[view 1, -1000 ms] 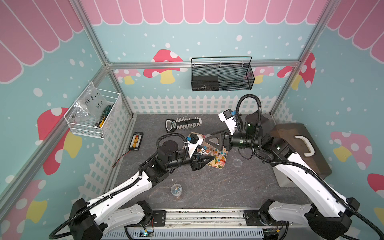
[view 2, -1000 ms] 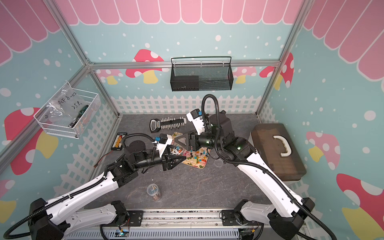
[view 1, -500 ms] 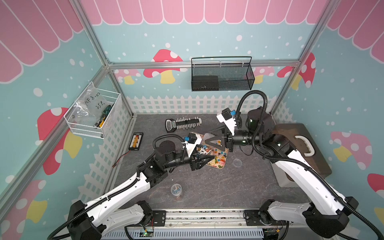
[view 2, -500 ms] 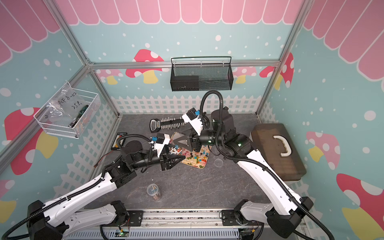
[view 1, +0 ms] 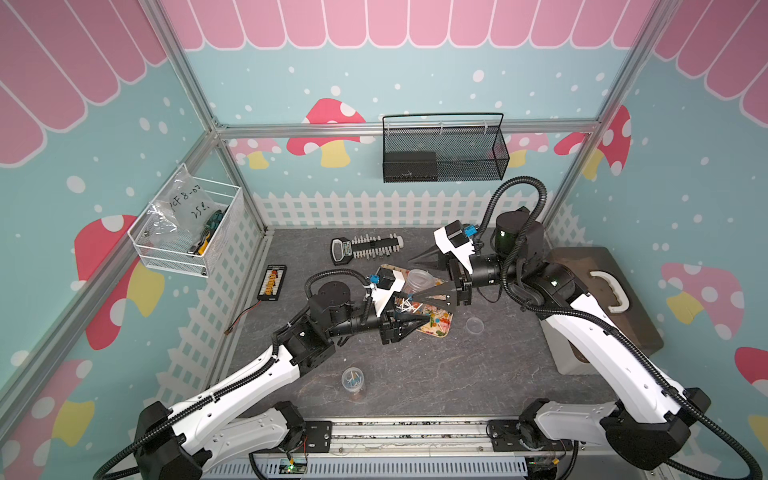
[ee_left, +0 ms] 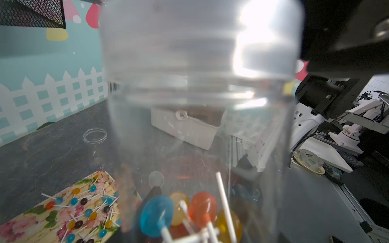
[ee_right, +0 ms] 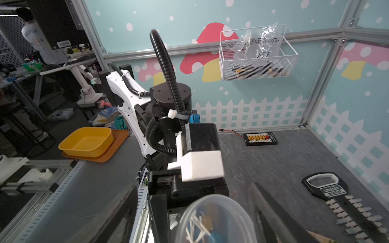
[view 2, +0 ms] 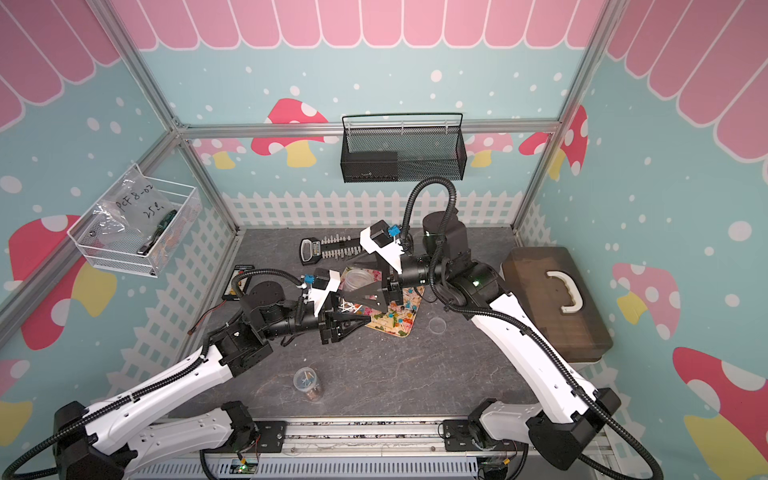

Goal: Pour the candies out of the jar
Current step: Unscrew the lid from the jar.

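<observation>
Leaves bare counter [view 1: 436, 374] from the tray [ee_left: 23, 225] down to the 6 o'clock rail, broken only by a small jar [view 1: 353, 379] standing at the tray's 7 o'clock. Finds tighter margins elsewhere: lid [view 1: 474, 325] lying just at 3 o'clock of the tray, case [view 1: 623, 328] filling the 3 o'clock edge, tool [view 1: 368, 248] near the 12 o'clock fence. Reaches in from 7 o'clock with the left arm, wrist level and pointing to 3 o'clock, left end effector [view 1: 415, 316] clenched low on the jar [view 1: 419, 280]. Holds that jar upright, mouth up, above the tray, a few candies [ee_left: 202, 206] in its bottom and many more scattered over the tray. Bends the right arm back from the 3 o'clock side, wrist pointing to 9 o'clock, right end effector [view 1: 410, 278] released, jaws straddling the jar's upper part. Shows those jaws wider than a second ago; keeps both arms and the jar about where they were.
</observation>
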Robot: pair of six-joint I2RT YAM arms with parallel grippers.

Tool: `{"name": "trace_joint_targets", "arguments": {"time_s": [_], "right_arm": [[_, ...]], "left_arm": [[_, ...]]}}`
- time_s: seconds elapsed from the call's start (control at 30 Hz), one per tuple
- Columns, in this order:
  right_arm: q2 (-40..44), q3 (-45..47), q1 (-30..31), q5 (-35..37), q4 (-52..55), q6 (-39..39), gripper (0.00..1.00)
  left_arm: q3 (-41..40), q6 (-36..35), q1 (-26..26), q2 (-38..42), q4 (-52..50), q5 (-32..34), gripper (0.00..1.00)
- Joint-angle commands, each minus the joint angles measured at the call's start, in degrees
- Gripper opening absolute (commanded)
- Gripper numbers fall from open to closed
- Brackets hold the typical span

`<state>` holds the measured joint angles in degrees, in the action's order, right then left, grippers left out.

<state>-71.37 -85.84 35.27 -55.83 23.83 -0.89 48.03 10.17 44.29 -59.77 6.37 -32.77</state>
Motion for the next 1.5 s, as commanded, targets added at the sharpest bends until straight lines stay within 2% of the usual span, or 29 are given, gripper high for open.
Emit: {"name": "trace_joint_targets", "arguments": {"time_s": [0.0,0.17,0.3,0.47,0.73,1.13,1.23,1.37,1.47], "right_arm": [[3.3,0.5,0.2,4.4,-2.2,-1.6,0.85],[2.8,-1.5,0.2,15.2,-0.1,-16.5,0.83],[2.6,-1.4,0.6,18.6,3.7,-23.2,0.76],[3.5,-1.0,2.3,22.2,8.3,-23.9,0.76],[2.7,-0.5,3.0,22.8,9.8,-25.6,0.75],[0.6,-1.1,3.8,21.9,10.0,-25.7,0.66],[0.1,-1.8,4.0,22.2,10.7,-25.2,0.60],[0.0,-2.1,4.2,22.5,10.7,-24.2,0.47],[0.4,-2.3,4.3,22.4,10.1,-21.2,0.44]], "left_arm": [[-0.1,0.9,-0.1,0.1,-0.3,0.8,0.48],[-0.3,0.4,-0.1,0.1,-0.4,1.7,0.48],[-0.3,0.0,-0.1,0.0,-0.6,2.0,0.48],[-0.4,-0.2,0.0,-0.3,-0.7,2.3,0.48],[-0.1,-0.2,-0.1,-0.6,-0.4,2.2,0.47],[-0.1,-0.6,-0.1,-0.5,-0.8,2.3,0.47],[-0.1,-0.6,-0.1,-0.5,-0.8,2.3,0.47],[-0.1,-0.5,-0.1,-0.3,-0.9,2.2,0.48],[0.1,-0.5,-0.1,-0.3,-1.1,1.8,0.47]]}}
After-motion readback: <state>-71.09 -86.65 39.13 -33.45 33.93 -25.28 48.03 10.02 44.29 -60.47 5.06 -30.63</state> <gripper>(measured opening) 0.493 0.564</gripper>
